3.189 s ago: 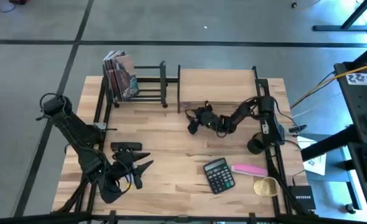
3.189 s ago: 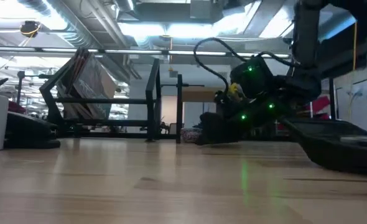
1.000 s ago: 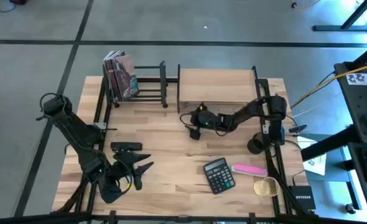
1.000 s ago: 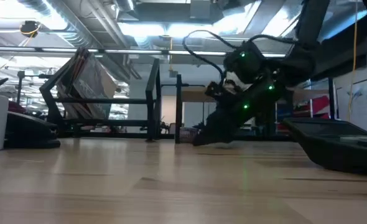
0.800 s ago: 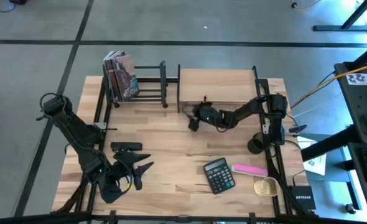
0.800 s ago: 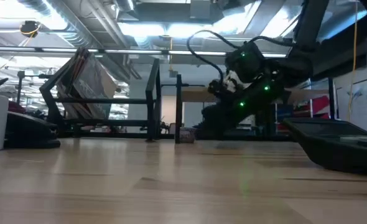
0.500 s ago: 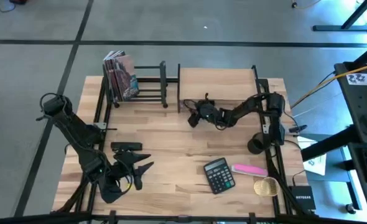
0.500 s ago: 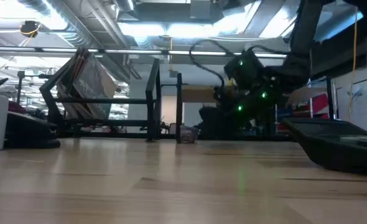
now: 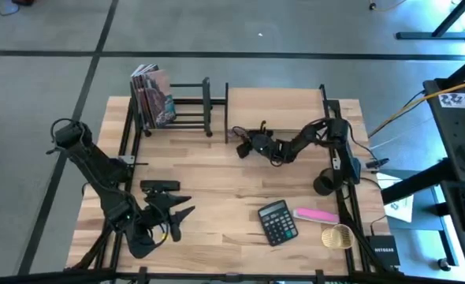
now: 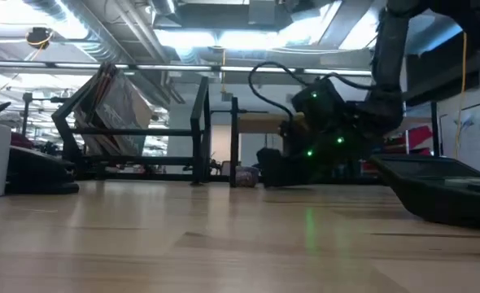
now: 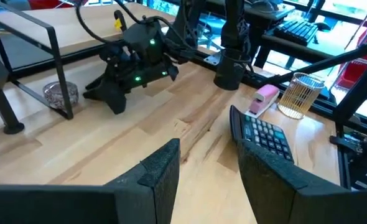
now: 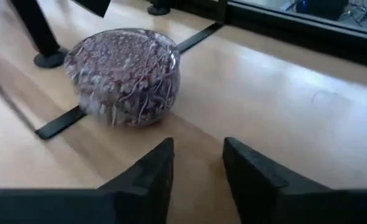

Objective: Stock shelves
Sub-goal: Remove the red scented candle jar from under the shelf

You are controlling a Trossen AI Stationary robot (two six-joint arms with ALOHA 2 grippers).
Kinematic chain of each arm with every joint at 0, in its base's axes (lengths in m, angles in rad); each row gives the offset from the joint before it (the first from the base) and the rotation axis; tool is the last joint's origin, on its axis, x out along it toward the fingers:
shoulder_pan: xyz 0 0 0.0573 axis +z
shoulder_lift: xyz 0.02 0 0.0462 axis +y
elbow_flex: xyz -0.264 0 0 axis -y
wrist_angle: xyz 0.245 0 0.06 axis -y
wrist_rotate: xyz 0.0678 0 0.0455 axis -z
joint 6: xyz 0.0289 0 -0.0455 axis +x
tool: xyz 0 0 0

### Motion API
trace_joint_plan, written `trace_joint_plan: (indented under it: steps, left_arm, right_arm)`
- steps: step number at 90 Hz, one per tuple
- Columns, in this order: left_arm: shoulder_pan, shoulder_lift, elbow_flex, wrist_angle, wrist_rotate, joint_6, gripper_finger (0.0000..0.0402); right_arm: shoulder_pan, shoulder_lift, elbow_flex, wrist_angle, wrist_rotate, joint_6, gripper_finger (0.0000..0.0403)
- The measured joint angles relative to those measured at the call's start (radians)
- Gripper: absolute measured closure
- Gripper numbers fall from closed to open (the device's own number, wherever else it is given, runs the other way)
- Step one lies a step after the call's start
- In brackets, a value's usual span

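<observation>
The light-wood board shelf (image 9: 276,106) and the black bar rack (image 9: 187,106) stand at the table's far edge; several magazines (image 9: 152,95) lean in the rack's left end. A domed glass piece with brownish filling (image 12: 124,74) rests with its base on the table by the board shelf's left upright (image 11: 60,94). My right gripper (image 12: 196,174) is open and low, just in front of the dome, pointing at it without touching (image 9: 240,147). My left gripper (image 9: 181,213) waits open at the near left (image 11: 211,168).
A black calculator (image 9: 277,222), a pink stapler-like piece (image 9: 315,214), a gold wire cup (image 9: 336,235) and a black cylinder (image 9: 323,185) lie at the near right. A flat black piece (image 9: 160,186) lies by my left gripper. Bare wood spans the middle.
My right gripper has gone toward the table's far edge, up to the board shelf's left front corner. It is still in a low, nearly flat pose facing the dome. The dome has stayed in place.
</observation>
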Motion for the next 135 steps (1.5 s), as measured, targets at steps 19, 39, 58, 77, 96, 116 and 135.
trace_joint_plan:
  steps: [19,39,58,77,96,116,135]
  left_arm:
    - [0.0,0.0,0.0,0.001,0.003,-0.007,0.0259]
    - [0.0,0.0,0.0,0.0,0.003,-0.011,0.0259]
    - [0.0,0.0,0.0,-0.004,0.003,-0.011,0.0259]
    - [0.0,0.0,0.0,-0.004,0.003,-0.011,0.0259]
    - [0.0,0.0,0.0,-0.004,0.003,-0.011,0.0259]
    - [0.0,0.0,0.0,-0.008,0.003,-0.011,0.0259]
    - [0.0,0.0,0.0,-0.008,0.003,0.007,0.0259]
  right_arm:
    - [-0.03,0.0,0.07,-0.097,-0.088,-0.038,0.0308]
    - [-0.021,-0.001,0.074,-0.1,-0.13,-0.126,0.0322]
    - [0.002,-0.002,0.075,-0.095,-0.161,-0.233,0.0323]
    - [0.007,-0.003,0.075,-0.097,-0.156,-0.236,0.0323]
    - [0.059,-0.007,0.076,-0.124,-0.123,-0.238,0.0323]
    - [0.188,-0.068,0.076,-0.273,0.045,-0.253,0.0323]
    - [0.244,-0.121,0.076,-0.214,0.056,-0.392,0.0323]
